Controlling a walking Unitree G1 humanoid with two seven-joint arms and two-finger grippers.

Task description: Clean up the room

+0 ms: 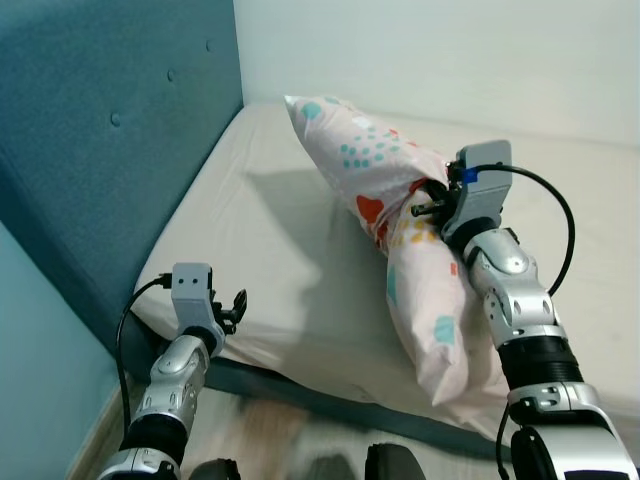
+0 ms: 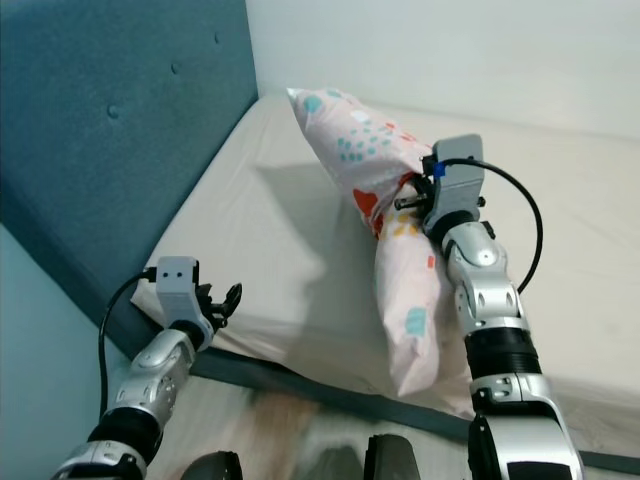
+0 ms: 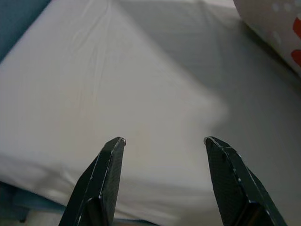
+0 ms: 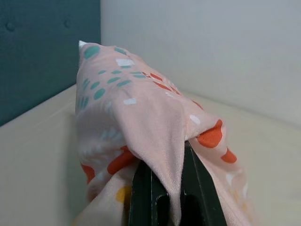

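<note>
Your right gripper [image 1: 432, 208] is clamped on a fold at the middle of the pink patterned pillow [image 1: 385, 215], so the pillow hangs bent over the mattress [image 1: 270, 250], one end pointing toward the blue headboard [image 1: 110, 140], probably for placing there. Your left gripper [image 3: 162, 155] hovers with fingers spread wide and empty over the mattress's near corner, likely waiting to help.

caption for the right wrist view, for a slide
Right pincer shut on a fold of the pink patterned pillow above the bed.
</note>
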